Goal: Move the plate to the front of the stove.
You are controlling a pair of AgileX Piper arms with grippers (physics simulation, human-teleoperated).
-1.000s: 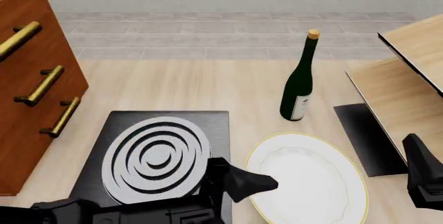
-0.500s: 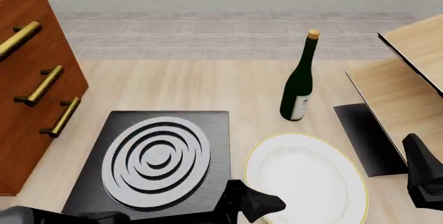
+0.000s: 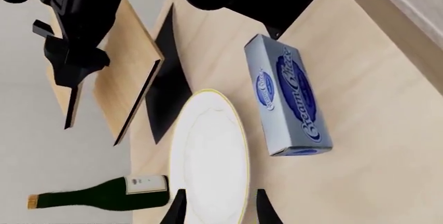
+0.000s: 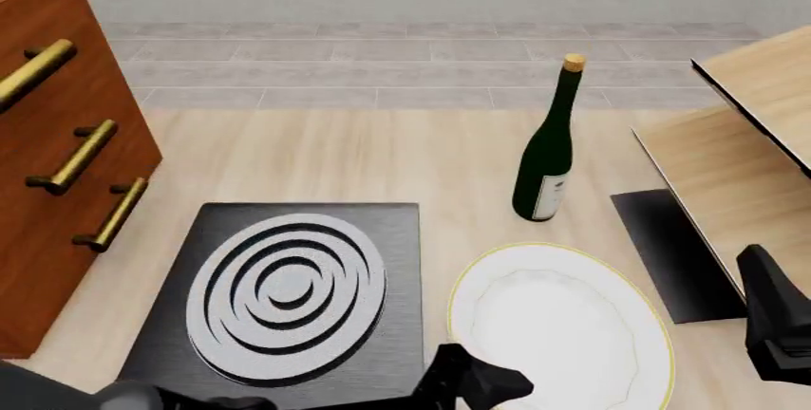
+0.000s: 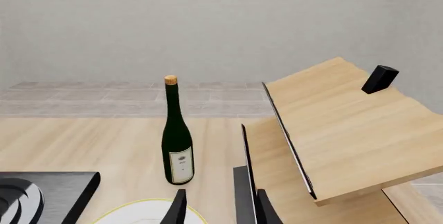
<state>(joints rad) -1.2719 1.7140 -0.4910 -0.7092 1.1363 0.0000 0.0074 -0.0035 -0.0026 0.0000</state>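
Observation:
The white plate [image 4: 564, 329] with its thin gold rim lies flat on the table, just right of the dark stove [image 4: 285, 287] with its ring burner. My left gripper [image 4: 488, 383] hovers at the plate's near-left rim. In the left wrist view, the left gripper [image 3: 218, 211] is open and the plate [image 3: 207, 151] runs between its fingers. My right gripper [image 5: 221, 211] is open and empty; its view shows the plate's rim [image 5: 149, 208] and a corner of the stove [image 5: 49, 193]. Part of the right arm [image 4: 773, 329] shows at the right edge.
A green wine bottle [image 4: 548, 149] stands behind the plate. A plain black flat rectangle [image 4: 666, 253] and a wooden shelf unit [image 4: 742, 135] are to the right. A brown dresser [image 4: 64, 144] stands at the left. A cream cheese box [image 3: 287, 94] lies near the plate.
My left gripper has drawn back toward the near edge of the table and shifted right along the plate's rim. Plate, stove and right arm have not moved.

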